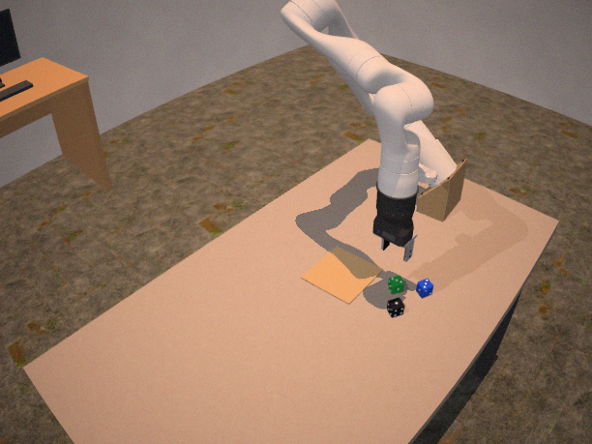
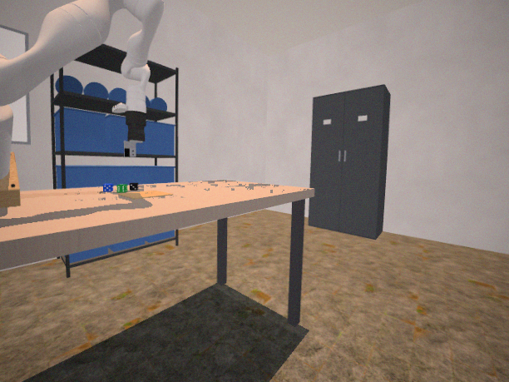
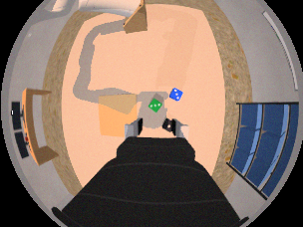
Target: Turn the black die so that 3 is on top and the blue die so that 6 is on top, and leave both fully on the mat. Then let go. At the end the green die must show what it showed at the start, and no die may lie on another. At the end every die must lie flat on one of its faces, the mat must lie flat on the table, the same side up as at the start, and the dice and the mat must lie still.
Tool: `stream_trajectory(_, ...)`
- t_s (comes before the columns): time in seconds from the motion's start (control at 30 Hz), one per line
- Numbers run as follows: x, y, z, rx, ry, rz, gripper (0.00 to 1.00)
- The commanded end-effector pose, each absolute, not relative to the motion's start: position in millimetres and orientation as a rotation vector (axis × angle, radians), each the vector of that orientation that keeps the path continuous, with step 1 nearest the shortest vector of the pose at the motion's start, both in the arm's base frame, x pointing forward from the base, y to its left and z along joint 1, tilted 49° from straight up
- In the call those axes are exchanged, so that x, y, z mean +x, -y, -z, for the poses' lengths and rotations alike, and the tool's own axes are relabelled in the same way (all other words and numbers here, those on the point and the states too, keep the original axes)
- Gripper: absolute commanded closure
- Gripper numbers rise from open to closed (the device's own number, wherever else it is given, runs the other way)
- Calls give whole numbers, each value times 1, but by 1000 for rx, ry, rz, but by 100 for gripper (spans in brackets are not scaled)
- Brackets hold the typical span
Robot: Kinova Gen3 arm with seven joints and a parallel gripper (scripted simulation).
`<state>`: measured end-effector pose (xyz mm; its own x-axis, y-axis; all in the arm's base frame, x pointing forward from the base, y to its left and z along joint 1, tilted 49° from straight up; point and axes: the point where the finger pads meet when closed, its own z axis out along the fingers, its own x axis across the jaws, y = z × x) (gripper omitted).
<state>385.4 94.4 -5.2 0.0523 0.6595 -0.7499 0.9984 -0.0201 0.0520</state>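
The black die [image 1: 395,308] [image 2: 133,186] [image 3: 167,125] lies on the table beside the mat; its top seems to show one pip. The blue die [image 1: 425,288] [image 2: 107,187] [image 3: 175,94] lies farther from the mat; its top count is hard to read. The green die [image 1: 396,284] [image 2: 121,188] [image 3: 155,105] lies between the blue die and the mat, three pips apparently on top. The dice lie apart. The orange mat [image 1: 328,279] [image 2: 159,194] [image 3: 112,123] lies flat. My gripper [image 1: 397,251] [image 2: 130,154] [image 3: 156,124] is open and empty, high above the table near the dice.
A brown angled stand [image 1: 441,199] [image 3: 137,21] is at the arm's base. The table's long edge [image 1: 493,330] runs beyond the blue die. A desk [image 1: 44,78], a blue shelf rack [image 2: 114,135] and a dark cabinet [image 2: 348,165] stand away from the table.
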Motion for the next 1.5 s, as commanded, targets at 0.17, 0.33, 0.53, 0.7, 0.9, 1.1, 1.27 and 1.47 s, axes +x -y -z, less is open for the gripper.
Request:
stream_trajectory(0.17, 386, -76, 22, 1742, -1668, 735, 0)
stream_trajectory(0.33, 386, -53, 42, 1742, -1668, 735, 0)
stream_trajectory(0.53, 387, -26, 66, 1742, -1668, 735, 0)
stream_trajectory(0.7, 387, -21, 71, 1742, -1668, 735, 0)
stream_trajectory(0.9, 387, -21, 71, 1742, -1668, 735, 0)
stream_trajectory(1.1, 387, -21, 71, 1742, -1668, 735, 0)
stream_trajectory(1.27, 387, -21, 71, 1742, -1668, 735, 0)
stream_trajectory(1.47, 387, -21, 71, 1742, -1668, 735, 0)
